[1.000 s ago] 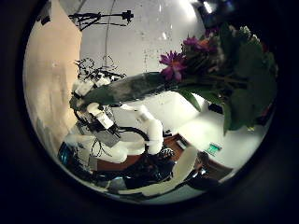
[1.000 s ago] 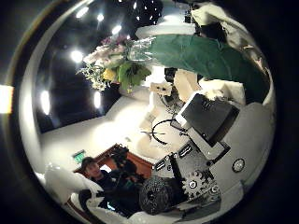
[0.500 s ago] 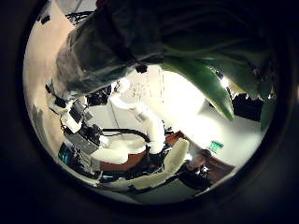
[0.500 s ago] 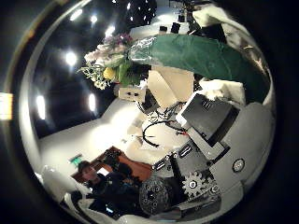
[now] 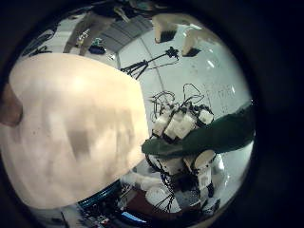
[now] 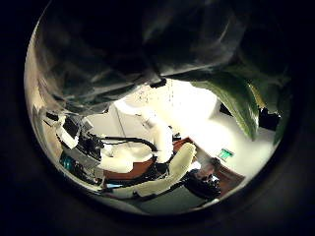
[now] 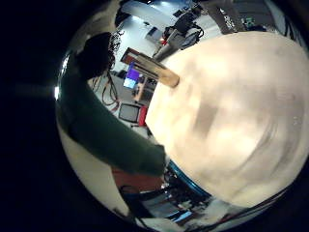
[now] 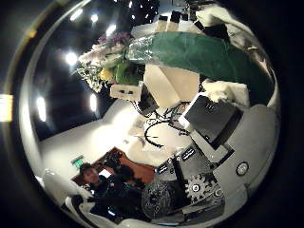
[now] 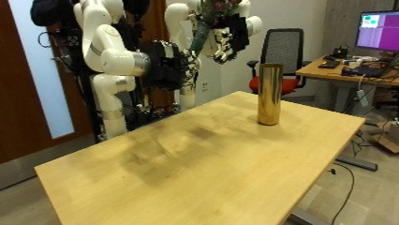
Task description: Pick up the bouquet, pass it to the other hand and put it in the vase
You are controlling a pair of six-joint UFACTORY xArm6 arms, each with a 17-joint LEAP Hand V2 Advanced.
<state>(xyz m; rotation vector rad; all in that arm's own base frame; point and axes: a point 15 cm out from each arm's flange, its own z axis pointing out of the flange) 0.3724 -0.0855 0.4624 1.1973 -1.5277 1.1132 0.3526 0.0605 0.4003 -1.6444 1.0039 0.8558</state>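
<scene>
High above the table's far edge, the bouquet in its green wrap is held at the stem end by my right hand, whose fingers are curled round it. The right thumb side view shows the wrap crossing that palm, with the flowers beyond. My left hand hovers at the flower end with relaxed fingers. The wrap fills much of its thumb side view. The tall gold vase stands upright on the wooden table, near its far right edge.
An office chair and a desk with a monitor stand behind the table. The vase and the table top lie far below my right palm.
My left palm has closed in on the bouquet, and the wrap now fills most of its view, hiding the flowers. In the right thumb view, the left hand has come nearer.
</scene>
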